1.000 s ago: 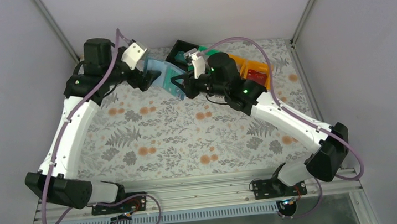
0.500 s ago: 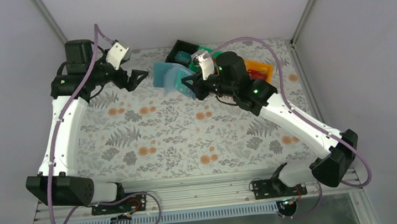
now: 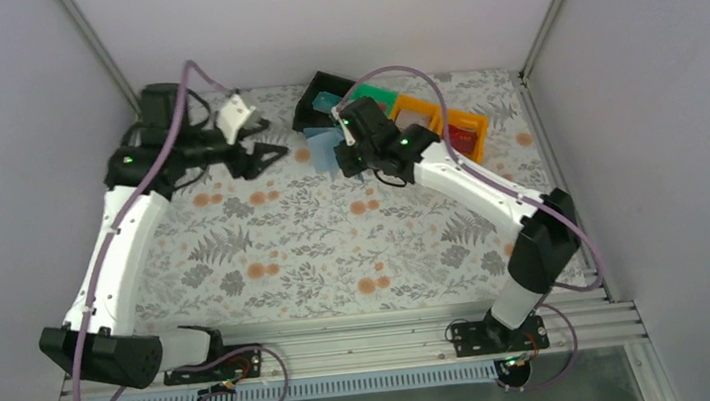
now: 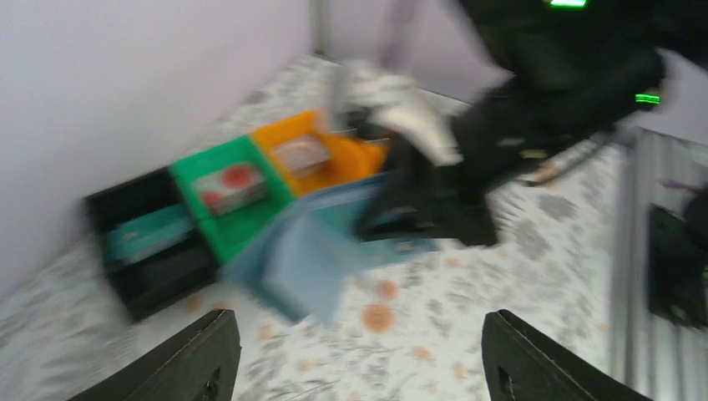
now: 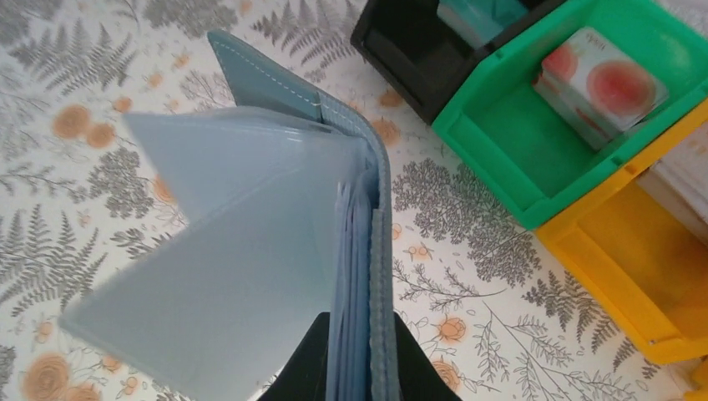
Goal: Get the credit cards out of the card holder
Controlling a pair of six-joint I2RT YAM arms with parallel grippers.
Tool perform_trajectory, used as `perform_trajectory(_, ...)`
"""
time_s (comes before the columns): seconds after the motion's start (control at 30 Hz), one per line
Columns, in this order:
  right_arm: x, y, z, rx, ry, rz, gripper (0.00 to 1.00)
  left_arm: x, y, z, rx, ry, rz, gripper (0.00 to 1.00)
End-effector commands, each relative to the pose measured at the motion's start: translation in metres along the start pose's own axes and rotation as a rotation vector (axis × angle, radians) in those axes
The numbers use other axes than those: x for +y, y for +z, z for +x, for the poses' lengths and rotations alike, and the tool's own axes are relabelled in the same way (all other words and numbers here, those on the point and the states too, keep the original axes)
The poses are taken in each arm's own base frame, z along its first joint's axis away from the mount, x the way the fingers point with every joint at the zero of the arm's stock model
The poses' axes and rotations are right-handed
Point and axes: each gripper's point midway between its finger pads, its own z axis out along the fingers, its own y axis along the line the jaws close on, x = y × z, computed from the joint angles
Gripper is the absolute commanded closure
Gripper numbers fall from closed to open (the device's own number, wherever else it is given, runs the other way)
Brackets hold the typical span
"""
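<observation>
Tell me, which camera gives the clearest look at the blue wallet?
The right wrist camera: the wallet fills the picture, sharp and fanned open, pinched by the right gripper. The left wrist view shows the wallet blurred; the top view shows the wallet small and distant.

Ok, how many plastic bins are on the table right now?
4, in a row at the table's far edge, left to right: black bin, green bin, first orange bin, second orange bin. The right arm overlaps them, so more could be hidden.
</observation>
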Motion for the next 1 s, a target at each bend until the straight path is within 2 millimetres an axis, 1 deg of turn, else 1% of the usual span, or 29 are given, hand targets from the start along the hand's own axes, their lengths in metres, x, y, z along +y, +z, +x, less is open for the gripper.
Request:
perform_trajectory(0.0, 0.018, 0.007, -0.018, -0.008, 0.014, -0.052, 0.96, -0.057, 0.042, 0.02, 0.043, -0.024, 0.243, 0.32)
perform_trajectory(0.03, 0.025, 0.008, -0.023, -0.015, 0.017, -0.082, 0.96, -0.065, 0.048, 0.024, 0.047, -0.038, 0.281, 0.37)
perform_trajectory(0.1, 0.038, 0.009, -0.03, -0.026, 0.018, -0.128, 0.96, -0.073, 0.06, 0.034, 0.061, -0.077, 0.334, 0.45)
perform_trajectory(0.17, 0.05, 0.009, -0.036, -0.034, 0.022, -0.186, 0.96, -0.078, 0.069, 0.041, 0.067, -0.112, 0.371, 0.54)
perform_trajectory(0.23, 0.06, 0.007, -0.039, -0.042, 0.026, -0.247, 0.96, -0.08, 0.075, 0.047, 0.067, -0.147, 0.402, 0.58)
perform_trajectory(0.3, 0.07, 0.005, -0.039, -0.04, 0.026, -0.308, 0.96, -0.075, 0.083, 0.054, 0.078, -0.186, 0.397, 0.61)
perform_trajectory(0.4, 0.085, -0.003, -0.04, -0.045, 0.018, -0.401, 0.96, -0.052, 0.095, 0.067, 0.112, -0.22, 0.302, 0.66)
perform_trajectory(0.5, 0.092, -0.012, -0.04, -0.055, 0.015, -0.451, 0.96, -0.023, 0.094, 0.073, 0.108, -0.254, 0.194, 0.68)
perform_trajectory(0.57, 0.09, -0.017, -0.04, -0.066, 0.011, -0.452, 0.96, -0.01, 0.089, 0.075, 0.106, -0.253, 0.139, 0.7)
perform_trajectory(0.63, 0.089, -0.022, -0.042, -0.08, 0.009, -0.456, 0.96, -0.006, 0.084, 0.074, 0.103, -0.227, 0.112, 0.71)
perform_trajectory(0.73, 0.091, -0.024, -0.041, -0.079, -0.004, -0.475, 0.96, 0.0, 0.081, 0.076, 0.119, -0.213, 0.062, 0.71)
perform_trajectory(0.77, 0.092, -0.035, -0.045, -0.102, -0.01, -0.488, 0.96, 0.003, 0.079, 0.076, 0.125, -0.21, 0.047, 0.71)
perform_trajectory(0.8, 0.094, -0.04, -0.046, -0.111, -0.014, -0.5, 0.96, 0.005, 0.078, 0.077, 0.129, -0.208, 0.033, 0.71)
perform_trajectory(0.87, 0.097, -0.046, -0.047, -0.122, -0.024, -0.523, 0.96, 0.008, 0.076, 0.076, 0.125, -0.204, 0.023, 0.71)
perform_trajectory(0.97, 0.099, -0.053, -0.048, -0.141, -0.05, -0.548, 0.96, 0.004, 0.073, 0.072, 0.116, -0.182, 0.046, 0.7)
